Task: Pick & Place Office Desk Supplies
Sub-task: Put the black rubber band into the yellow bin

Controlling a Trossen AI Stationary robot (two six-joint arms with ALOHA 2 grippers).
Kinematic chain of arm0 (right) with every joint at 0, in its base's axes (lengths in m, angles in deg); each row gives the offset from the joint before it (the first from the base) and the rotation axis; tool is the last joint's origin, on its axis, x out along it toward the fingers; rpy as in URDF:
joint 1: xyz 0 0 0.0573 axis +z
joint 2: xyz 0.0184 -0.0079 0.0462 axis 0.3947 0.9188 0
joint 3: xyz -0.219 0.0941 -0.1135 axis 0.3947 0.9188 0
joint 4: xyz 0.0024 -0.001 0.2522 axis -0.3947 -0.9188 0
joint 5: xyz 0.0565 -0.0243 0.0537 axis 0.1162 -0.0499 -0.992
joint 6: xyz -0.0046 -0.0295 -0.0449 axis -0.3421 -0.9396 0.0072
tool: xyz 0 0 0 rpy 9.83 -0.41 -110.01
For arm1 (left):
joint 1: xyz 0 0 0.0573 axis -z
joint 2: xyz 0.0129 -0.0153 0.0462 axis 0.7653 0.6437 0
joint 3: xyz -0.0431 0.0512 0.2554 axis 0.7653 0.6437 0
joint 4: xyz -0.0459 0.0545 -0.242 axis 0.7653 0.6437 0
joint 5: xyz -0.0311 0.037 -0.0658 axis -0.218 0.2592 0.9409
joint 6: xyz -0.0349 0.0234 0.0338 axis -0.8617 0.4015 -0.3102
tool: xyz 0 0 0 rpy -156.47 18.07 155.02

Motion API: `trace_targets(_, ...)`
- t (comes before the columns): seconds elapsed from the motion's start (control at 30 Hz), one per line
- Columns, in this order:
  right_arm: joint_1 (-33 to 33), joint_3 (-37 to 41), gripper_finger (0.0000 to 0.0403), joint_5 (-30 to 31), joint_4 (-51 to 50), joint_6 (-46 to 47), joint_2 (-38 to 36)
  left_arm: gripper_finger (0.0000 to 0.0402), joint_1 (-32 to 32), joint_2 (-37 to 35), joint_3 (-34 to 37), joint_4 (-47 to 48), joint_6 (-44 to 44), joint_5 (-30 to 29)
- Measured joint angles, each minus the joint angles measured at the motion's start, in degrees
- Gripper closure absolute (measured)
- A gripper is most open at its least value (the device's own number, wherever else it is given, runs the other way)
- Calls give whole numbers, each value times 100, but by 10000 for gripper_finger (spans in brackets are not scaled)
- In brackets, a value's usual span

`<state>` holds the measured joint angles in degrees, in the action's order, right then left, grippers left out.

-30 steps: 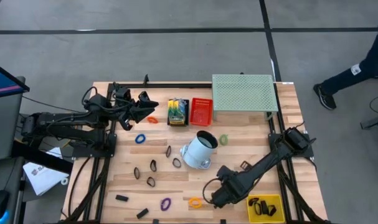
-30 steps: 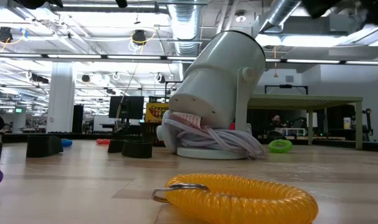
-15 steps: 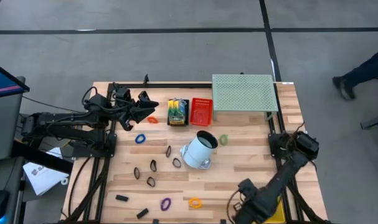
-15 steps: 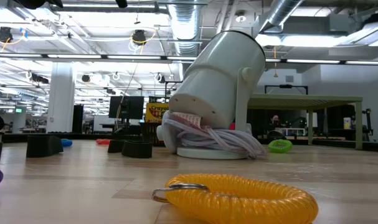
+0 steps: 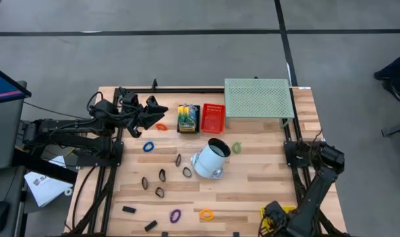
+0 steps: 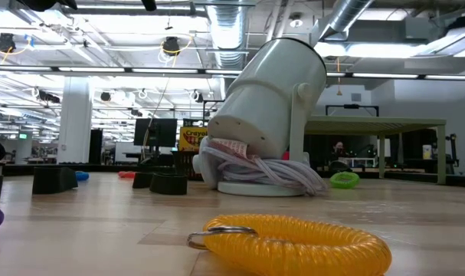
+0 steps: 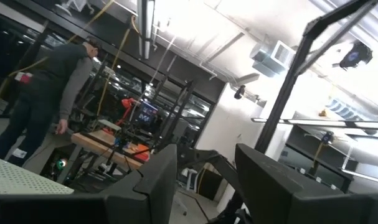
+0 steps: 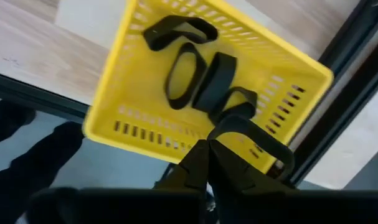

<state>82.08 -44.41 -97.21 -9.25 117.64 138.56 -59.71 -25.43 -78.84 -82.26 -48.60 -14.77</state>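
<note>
Compared with one second ago, your right arm has swung from the table's near middle to the near right corner. The right gripper [image 8: 208,155] now hangs over the yellow basket [image 8: 136,121], its fingers almost pressed together and pinching a black ring [image 8: 254,140] at the tips (four more black rings [image 8: 182,74] already lie inside). The left gripper [image 5: 153,113] has not moved from the far left of the table; its fingers are spread and empty, close to an orange ring [image 5: 161,126]. The yellow coil ring [image 5: 206,214], purple ring [image 5: 175,214], blue ring [image 5: 148,147] and crayon box [image 5: 187,118] remain where they were on the wooden table [image 5: 265,158].
</note>
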Motion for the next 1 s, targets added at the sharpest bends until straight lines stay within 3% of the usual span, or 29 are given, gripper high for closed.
trace_targets(0.33, 159, -2, 243, 456, 131, 130, -171, 243, 2, 0, 0, -5, 0, -283)
trace_targets(0.47, 104, -2, 205, 857, -47, 90, -371, 243, 2, 2, 0, -4, 0, -336)
trace_targets(0.63, -213, -2, 203, 1733, -1049, 174, -1045, 243, 2, 2, 0, -27, -39, -334)
trace_targets(0.77, -674, 278, 218, 2861, -1210, -65, -1946, 243, 2, 2, 0, -26, -173, -254)
trace_targets(1.0, -1765, 827, 236, 4446, -1143, -1061, -3248, 243, 10, 0, 0, 29, -628, 660)
